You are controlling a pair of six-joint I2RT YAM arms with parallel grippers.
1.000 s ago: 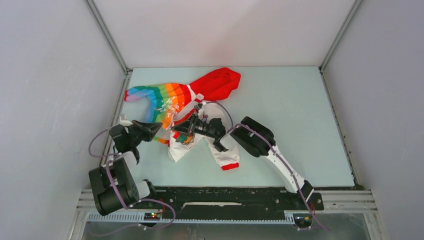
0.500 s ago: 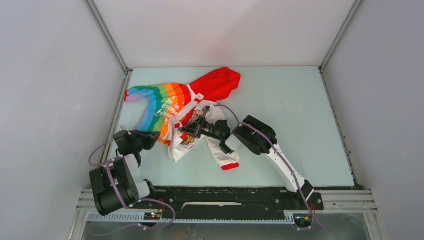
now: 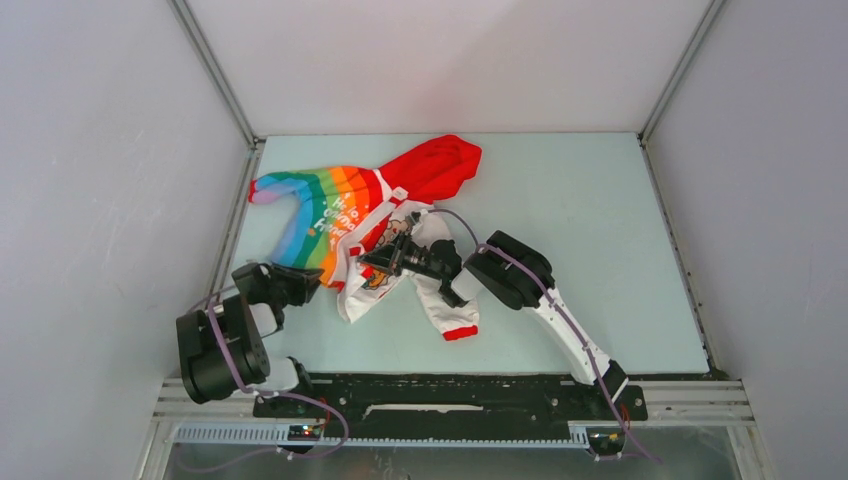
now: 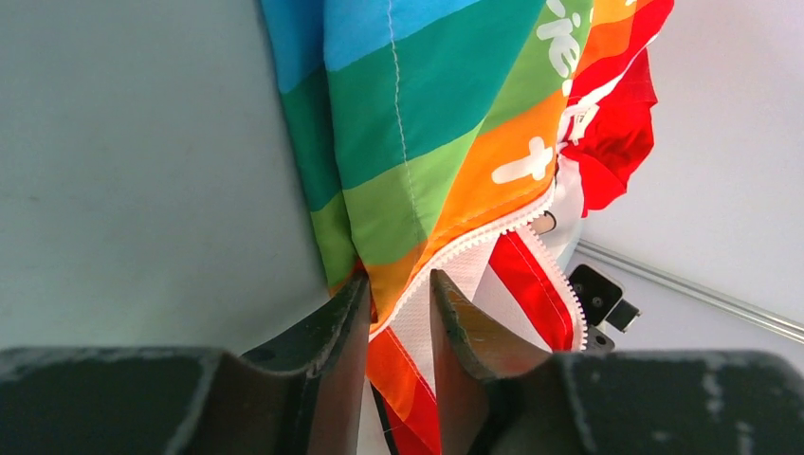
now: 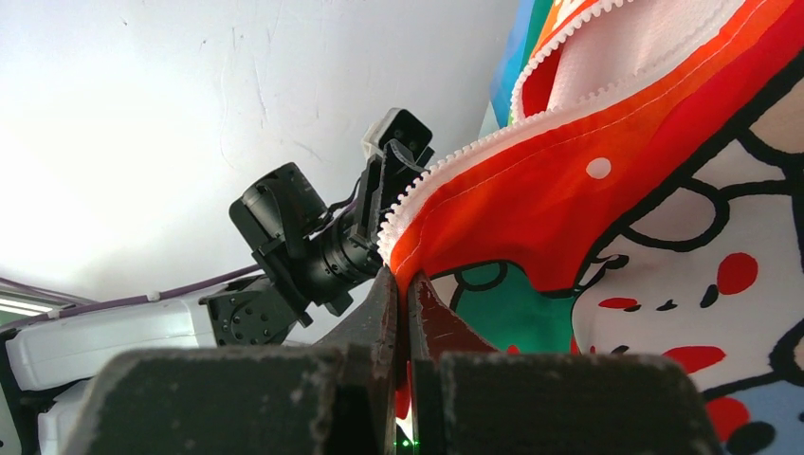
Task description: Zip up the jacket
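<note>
At the lower front of the jacket [image 3: 370,215], the right gripper [image 5: 406,280] pinches the zipper edge [image 5: 446,169]; the left gripper [image 4: 398,284], narrowly parted, straddles the rainbow hem [image 4: 374,251]. Next, likely: mating the zipper ends.

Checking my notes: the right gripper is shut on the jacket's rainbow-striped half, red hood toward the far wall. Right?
No: the right wrist view shows the right gripper shut on the cartoon-print half of the jacket. The hood does lie toward the far wall.
</note>
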